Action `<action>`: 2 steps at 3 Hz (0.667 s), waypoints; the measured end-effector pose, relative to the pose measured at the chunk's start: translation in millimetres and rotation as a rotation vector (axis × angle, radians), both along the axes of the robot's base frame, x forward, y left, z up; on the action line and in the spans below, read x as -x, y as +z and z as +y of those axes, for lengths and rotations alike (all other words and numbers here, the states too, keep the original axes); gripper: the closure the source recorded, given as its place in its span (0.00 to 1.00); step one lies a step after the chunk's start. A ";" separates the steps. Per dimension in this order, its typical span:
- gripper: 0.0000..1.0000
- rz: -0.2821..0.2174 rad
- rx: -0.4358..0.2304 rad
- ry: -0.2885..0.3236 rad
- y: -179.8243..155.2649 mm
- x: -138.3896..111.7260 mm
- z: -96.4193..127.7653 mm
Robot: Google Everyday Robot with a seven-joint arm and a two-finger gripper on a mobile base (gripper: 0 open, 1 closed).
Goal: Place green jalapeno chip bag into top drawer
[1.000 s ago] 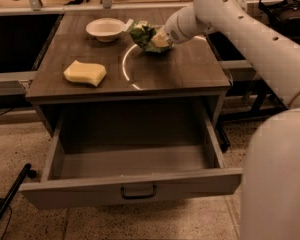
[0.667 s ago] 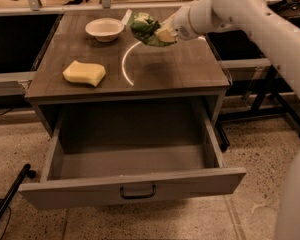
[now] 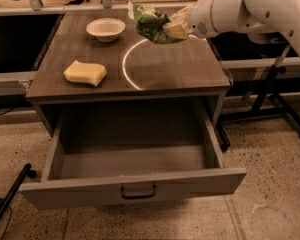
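The green jalapeno chip bag is crumpled, shiny green foil, held in the air above the back right of the cabinet top. My gripper is shut on its right side, with the white arm reaching in from the upper right. The top drawer stands pulled wide open below the tabletop, its inside bare, with a dark pull handle at the middle of its front panel.
A white bowl sits at the back of the cabinet top. A yellow sponge lies at the left front. A dark frame with legs stands to the right on the speckled floor. A black bar lies at the lower left.
My gripper has lifted the chip bag off the cabinet top and now holds it higher in the air. The drawer, bowl and sponge have not moved.
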State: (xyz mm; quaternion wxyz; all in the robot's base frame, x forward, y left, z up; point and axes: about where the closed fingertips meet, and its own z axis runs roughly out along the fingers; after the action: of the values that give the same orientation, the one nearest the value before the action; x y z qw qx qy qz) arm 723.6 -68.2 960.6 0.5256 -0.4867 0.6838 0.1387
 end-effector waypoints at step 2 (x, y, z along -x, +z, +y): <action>1.00 0.029 0.093 0.184 0.8 78.7 17.4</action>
State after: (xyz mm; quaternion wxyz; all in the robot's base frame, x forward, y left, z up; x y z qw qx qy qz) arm 644.9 -50.7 961.4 0.4774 -0.5693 0.6494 0.1618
